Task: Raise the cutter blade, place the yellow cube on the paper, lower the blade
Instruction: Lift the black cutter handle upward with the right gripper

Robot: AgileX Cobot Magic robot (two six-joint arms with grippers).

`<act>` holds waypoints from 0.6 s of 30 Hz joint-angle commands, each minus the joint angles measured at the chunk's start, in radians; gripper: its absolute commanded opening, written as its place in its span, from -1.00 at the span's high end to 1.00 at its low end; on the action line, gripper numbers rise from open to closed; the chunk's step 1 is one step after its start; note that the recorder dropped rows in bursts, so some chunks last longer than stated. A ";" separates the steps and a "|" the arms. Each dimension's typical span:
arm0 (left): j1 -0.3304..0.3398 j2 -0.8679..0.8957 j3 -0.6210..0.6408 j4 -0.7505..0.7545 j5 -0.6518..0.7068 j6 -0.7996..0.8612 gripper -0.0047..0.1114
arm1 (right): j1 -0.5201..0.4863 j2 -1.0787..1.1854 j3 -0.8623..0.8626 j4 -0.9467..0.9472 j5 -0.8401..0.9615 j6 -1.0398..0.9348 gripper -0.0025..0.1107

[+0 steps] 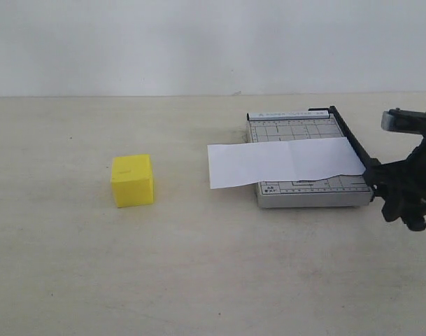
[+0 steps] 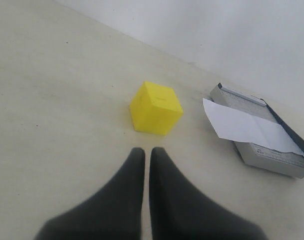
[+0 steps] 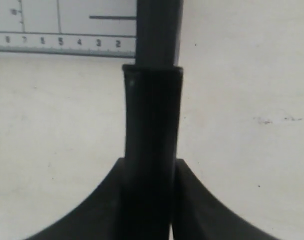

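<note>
The yellow cube (image 1: 132, 180) (image 2: 155, 108) rests on the table, left of the paper. The white paper (image 1: 282, 161) (image 2: 249, 127) lies across the grey trimmer base (image 1: 307, 194), overhanging its left side. The cutter blade (image 1: 354, 143) lies low along the base's right edge. Its thick black handle (image 3: 152, 115) sits between the fingers of my right gripper (image 1: 382, 183) (image 3: 151, 167), which is shut on it. My left gripper (image 2: 147, 152) hovers short of the cube, shut and empty; it is out of the exterior view.
A pale wall runs behind the beige table (image 1: 199, 280). The base's ruler markings (image 3: 62, 42) show beside the blade.
</note>
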 commanded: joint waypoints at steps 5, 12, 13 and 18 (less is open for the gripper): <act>0.002 -0.002 0.004 -0.002 -0.001 -0.008 0.84 | -0.001 -0.165 -0.012 0.000 -0.061 -0.055 0.96; 0.002 -0.002 0.004 -0.002 0.002 -0.008 0.84 | -0.001 -0.238 -0.048 0.000 -0.087 -0.055 0.96; 0.002 -0.002 0.004 -0.002 0.002 -0.008 0.84 | -0.001 -0.242 -0.058 0.000 -0.085 -0.055 0.96; 0.002 -0.002 0.004 -0.001 0.002 -0.008 0.84 | -0.001 -0.260 -0.100 0.002 -0.087 -0.055 0.96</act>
